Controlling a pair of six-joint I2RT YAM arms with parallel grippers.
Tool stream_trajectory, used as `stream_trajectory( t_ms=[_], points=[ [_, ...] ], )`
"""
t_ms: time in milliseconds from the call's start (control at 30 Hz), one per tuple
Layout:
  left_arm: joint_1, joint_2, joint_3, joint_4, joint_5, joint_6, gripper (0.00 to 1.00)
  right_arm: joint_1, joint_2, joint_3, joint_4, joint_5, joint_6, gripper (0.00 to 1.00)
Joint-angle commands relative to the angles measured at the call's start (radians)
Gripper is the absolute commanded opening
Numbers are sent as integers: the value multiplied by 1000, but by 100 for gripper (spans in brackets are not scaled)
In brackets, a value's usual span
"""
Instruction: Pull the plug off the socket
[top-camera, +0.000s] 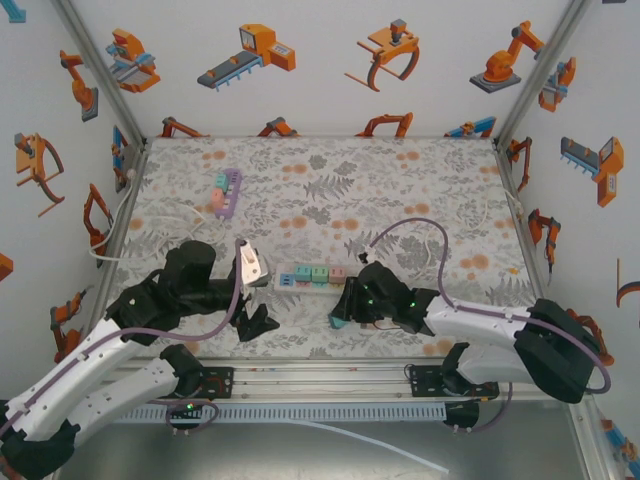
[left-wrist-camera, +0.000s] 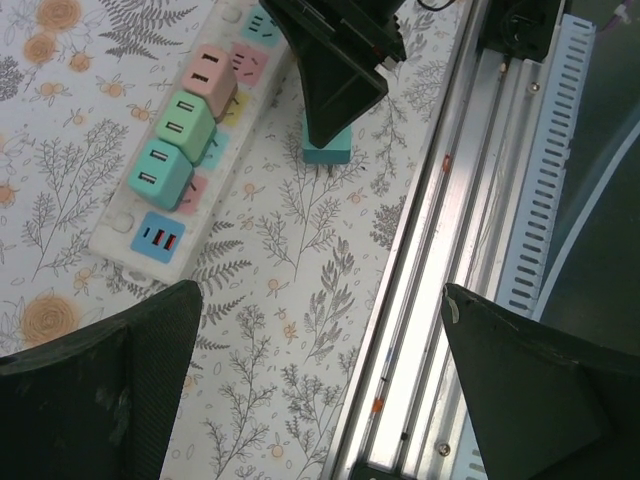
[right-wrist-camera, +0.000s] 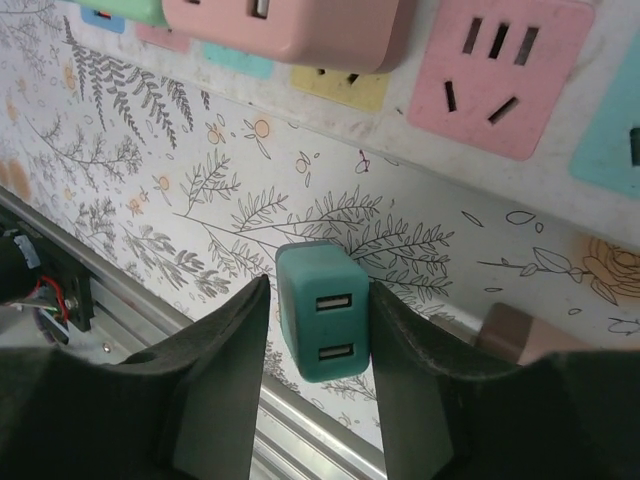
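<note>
Three pastel cube-shaped adapters sit plugged in a row on the long white power strip with coloured socket faces, which lies on the floral-patterned tabletop. A fourth adapter, the teal cube-shaped plug with two USB ports, is off the strip. It sits just beside the strip's near side, between the strip and the aluminium rail at the tabletop's near edge. An uncovered pink socket face shows on the strip above it in the right wrist view.

The right tool points down over this teal plug, with one black finger close on each side. The right-hand finger looks to be touching the plug, and a thin sliver seems to show on the other side. I cannot tell whether the plug is clamped or merely flanked.

The left tool hovers near the strip's USB end with its fingers spread wide apart and nothing between them.
</note>
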Motion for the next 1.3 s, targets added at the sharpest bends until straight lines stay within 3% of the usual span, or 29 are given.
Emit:
stream_trajectory(
  t_ms=[0, 367, 533, 733, 900, 1033, 1267],
  points=[
    [-7, -2, -7, 8, -30, 22, 97, 8, -51, 31, -52, 54, -39, 46],
    [-8, -30, -20, 63, -143, -16, 97, 7, -232, 107, -212, 165, -173, 46],
    [-8, -64, -37, 132, -235, -96, 97, 8, -322, 184, -264, 254, -427, 47],
    [-8, -76, -64, 206, -404, -211, 97, 7, -391, 220, -163, 307, -871, 50],
    [-8, -23, -59, 214, -599, -399, 97, 8, -400, 204, -60, 196, -1271, 54],
    [-1, 48, -43, 167, -776, -688, 97, 8, -351, 213, -70, 73, -1504, 60],
    [61, 188, -44, 146, -686, -962, 97, 4, -139, 325, -287, -36, -1631, 70]
  ],
)
